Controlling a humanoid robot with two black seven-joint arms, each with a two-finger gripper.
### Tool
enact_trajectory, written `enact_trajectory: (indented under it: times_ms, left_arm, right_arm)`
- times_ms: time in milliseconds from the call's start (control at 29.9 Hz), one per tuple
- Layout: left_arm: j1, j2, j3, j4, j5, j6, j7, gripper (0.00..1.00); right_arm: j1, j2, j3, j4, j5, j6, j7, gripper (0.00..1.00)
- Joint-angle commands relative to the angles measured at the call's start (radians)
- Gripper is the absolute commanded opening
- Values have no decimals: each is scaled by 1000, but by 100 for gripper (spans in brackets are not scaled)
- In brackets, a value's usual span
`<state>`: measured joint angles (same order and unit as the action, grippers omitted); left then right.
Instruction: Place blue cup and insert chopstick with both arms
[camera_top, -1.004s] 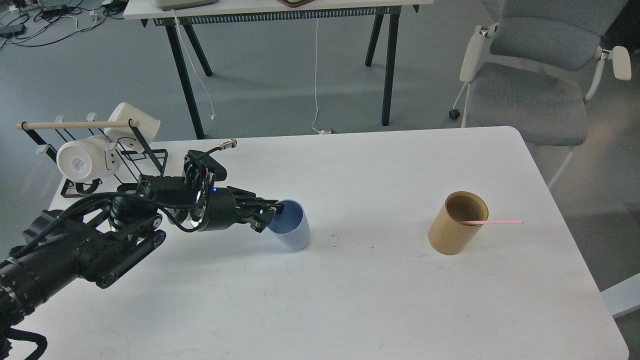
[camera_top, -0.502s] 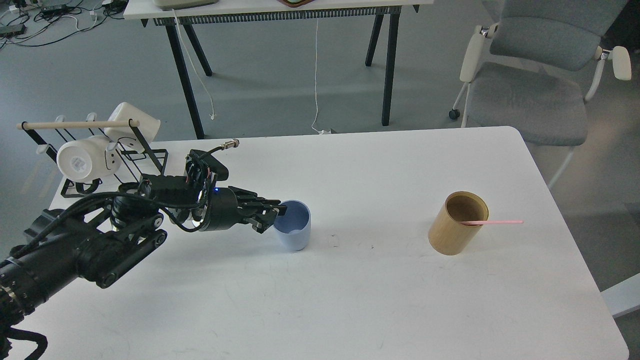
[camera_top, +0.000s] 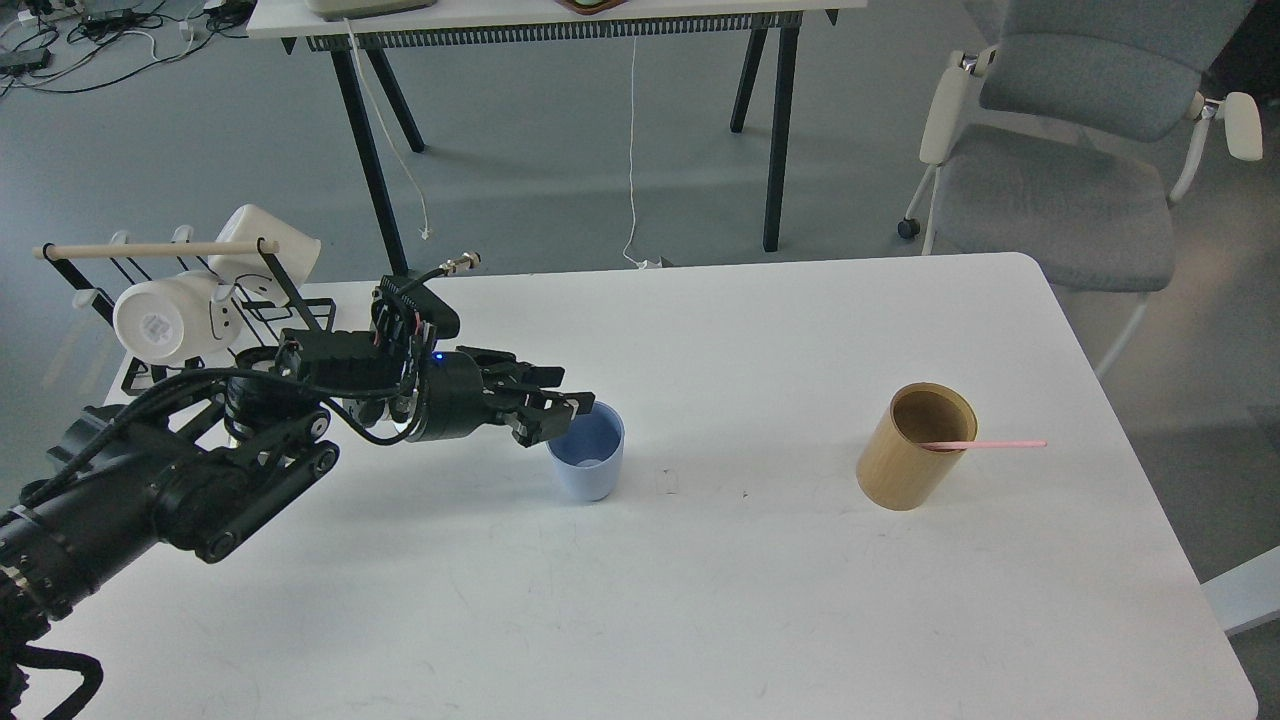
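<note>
The blue cup (camera_top: 588, 465) stands upright on the white table (camera_top: 700, 600), left of centre. My left gripper (camera_top: 562, 418) comes in from the left and sits at the cup's far-left rim. Its fingers (camera_top: 578, 402) look spread apart, with one over the rim. One pink chopstick (camera_top: 990, 444) leans in the tan bamboo cylinder holder (camera_top: 908, 465) at the right, its free end pointing right. My right arm and gripper are out of view.
A black wire rack (camera_top: 250, 300) with a pale wooden rod and two white mugs (camera_top: 165, 320) stands at the table's far left corner, just behind my left arm. A grey chair (camera_top: 1060, 190) stands beyond the table's far right corner.
The cup went from tilted on its base to standing upright. My left gripper rose slightly, shifted right, and its fingers spread at the rim.
</note>
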<state>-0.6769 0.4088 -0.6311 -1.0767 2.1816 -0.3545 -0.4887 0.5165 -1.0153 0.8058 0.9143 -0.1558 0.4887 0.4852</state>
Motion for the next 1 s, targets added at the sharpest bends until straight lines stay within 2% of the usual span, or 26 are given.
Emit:
enact_trajectory:
  times_ms: [0, 201, 335, 368, 435, 535, 602, 703, 870, 970]
  left_arm:
    - [-4, 2, -74, -25, 0, -11, 0, 66]
    - [3, 5, -205, -74, 0, -72, 0, 66]
    - [23, 10, -292, -97, 0, -80, 0, 66]
    - [34, 12, -307, -98, 0, -84, 0, 66]
    - [53, 18, -321, -100, -50, -99, 0, 66]
    - [74, 28, -318, -103, -409, -134, 0, 66]
    - [92, 31, -315, -115, -608, -134, 0, 67]
    - [118, 31, -318, -121, -796, -134, 0, 67]
    - [148, 21, -317, -121, -836, -134, 0, 68]
    - [155, 12, -309, -121, -836, -134, 0, 69]
  right_arm:
    - [2, -60, 0, 75, -33, 0, 1, 99]
    - [40, -190, 35, 266, -290, 0, 3, 99]
    - [36, -336, 30, 506, -464, 0, 3, 99]
    - [36, -363, 23, 567, -517, -40, 3, 99]
    - [31, -402, -9, 668, -614, -203, 3, 99]
    - [31, -417, -124, 787, -761, -508, 3, 99]
    - [31, -416, -221, 816, -861, -725, 3, 99]
    - [31, -414, -380, 813, -1020, -977, 3, 99]
    - [28, -401, -627, 808, -1104, -977, 3, 99]
    - [28, -353, -743, 792, -1113, -977, 3, 99]
